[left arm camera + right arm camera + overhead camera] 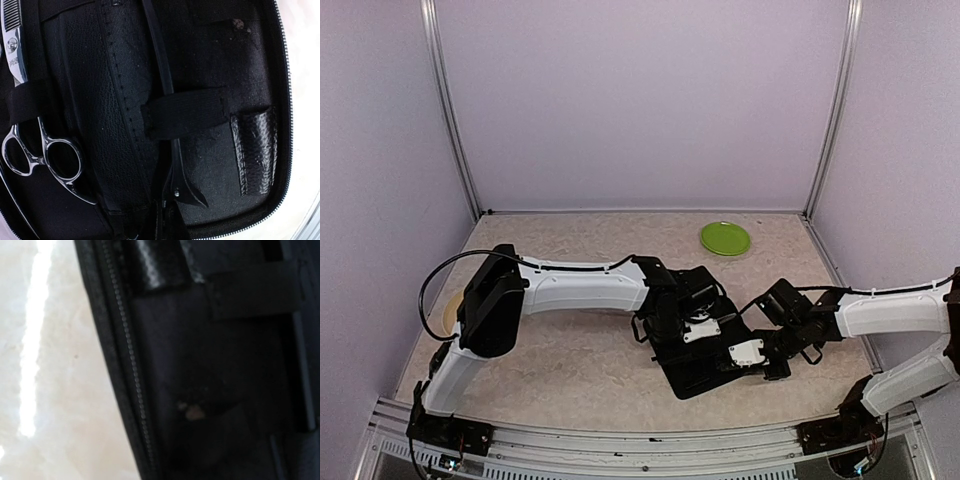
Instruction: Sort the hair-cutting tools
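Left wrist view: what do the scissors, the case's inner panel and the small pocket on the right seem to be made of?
Scissors: polished metal, likely steel, given the bright mirror-like highlights on the ring handles.
Inner panel: matte black with a pebbled grain, so probably leather or imitation leather.
Small pocket: glossy, wrinkled black with strong reflections, possibly patent leather or vinyl.

1. Table (570, 370): beige marbled top, closed in by pale walls at the far side and at both flanks.
2. Black case (695, 375): laid open and flat on the table toward the front edge, turned at an angle. A zip is seen along its rim, with the marbled top showing just outside it.
3. Green plate (725, 238): set beyond the case toward the far wall, well apart from it.
4. Pale round object (447, 312): noted far left of the case at the table's left edge, mostly hidden; kind not determined.
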`<state>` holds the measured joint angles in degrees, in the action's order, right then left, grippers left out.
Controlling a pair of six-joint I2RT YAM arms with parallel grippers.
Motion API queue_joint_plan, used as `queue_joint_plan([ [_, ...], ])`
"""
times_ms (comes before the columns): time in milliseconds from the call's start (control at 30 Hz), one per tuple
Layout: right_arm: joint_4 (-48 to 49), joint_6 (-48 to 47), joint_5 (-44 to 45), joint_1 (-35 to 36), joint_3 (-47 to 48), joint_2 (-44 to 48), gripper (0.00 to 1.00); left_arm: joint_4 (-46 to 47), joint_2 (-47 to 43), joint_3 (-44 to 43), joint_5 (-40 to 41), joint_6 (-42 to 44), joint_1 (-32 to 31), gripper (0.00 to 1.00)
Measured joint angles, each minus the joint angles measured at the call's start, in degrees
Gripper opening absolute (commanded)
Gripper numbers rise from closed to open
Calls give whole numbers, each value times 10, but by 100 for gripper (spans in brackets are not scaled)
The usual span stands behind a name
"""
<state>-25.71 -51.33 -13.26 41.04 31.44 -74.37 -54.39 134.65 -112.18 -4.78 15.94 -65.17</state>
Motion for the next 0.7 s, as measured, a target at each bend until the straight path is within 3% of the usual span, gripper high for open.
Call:
queue_joint_plan([
  [300, 4, 4, 11, 10, 0, -1, 6, -18, 59, -99, -27, 13, 2, 0],
  [700, 2, 13, 20, 17, 4, -3, 6, -6, 62, -96, -54, 0, 4, 2],
])
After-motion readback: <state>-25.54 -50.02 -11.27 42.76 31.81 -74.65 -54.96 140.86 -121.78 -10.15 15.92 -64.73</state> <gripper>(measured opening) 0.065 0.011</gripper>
